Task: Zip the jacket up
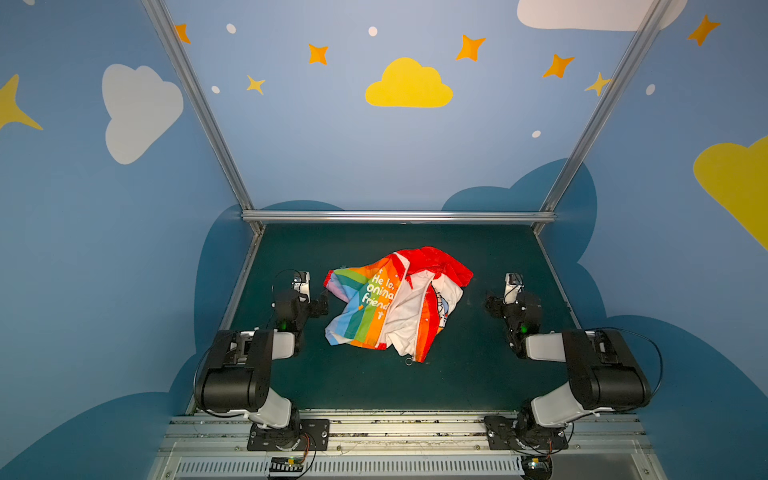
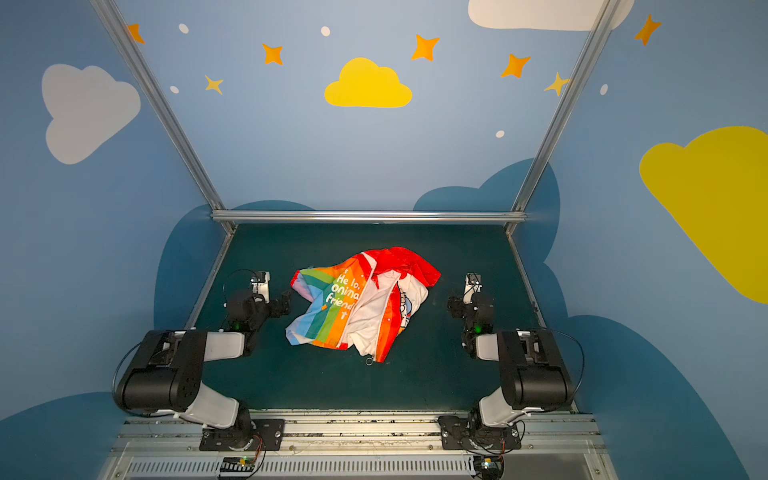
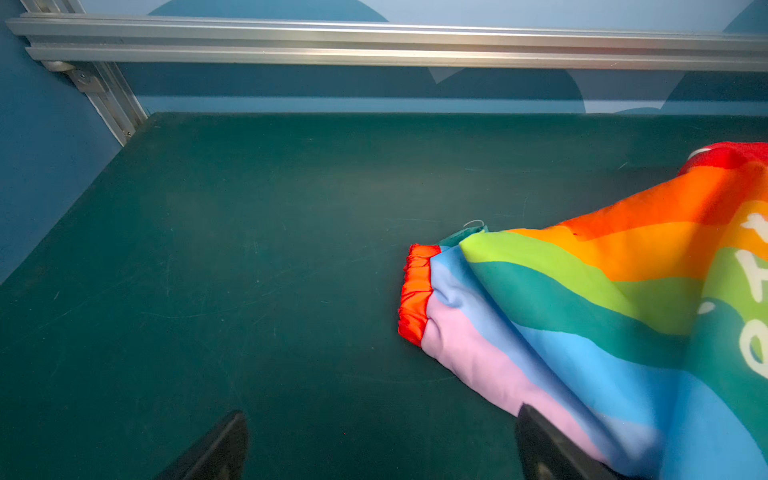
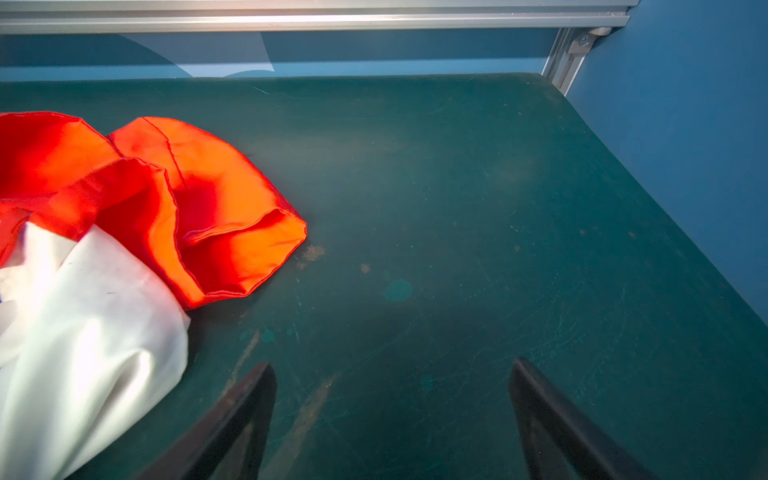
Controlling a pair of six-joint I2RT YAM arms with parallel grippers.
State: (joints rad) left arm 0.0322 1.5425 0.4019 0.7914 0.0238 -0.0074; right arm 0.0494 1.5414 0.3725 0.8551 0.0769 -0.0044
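The jacket (image 1: 386,307) is thin, smooth cloth with a slight sheen, creased into soft folds. Its red part (image 4: 216,208), near the right tool (image 4: 391,363) on its inner side, looks glossier, almost satiny, with stitched hems. The lining (image 4: 91,332) beside it is white cloth, smooth and satiny. The cuff (image 3: 415,291), ahead of the left tool (image 3: 382,413), is shiny red fabric, gathered and puckered. The ring pull (image 1: 409,361) looks like thin metal wire. The counter (image 3: 249,249) under both tools is dark green and matt, with fine scratches and worn brownish patches (image 4: 311,407). The tool fingers (image 4: 259,390) are black and dull, like plastic. The rail (image 3: 374,41) beyond is bare, brushed, ridged metal.
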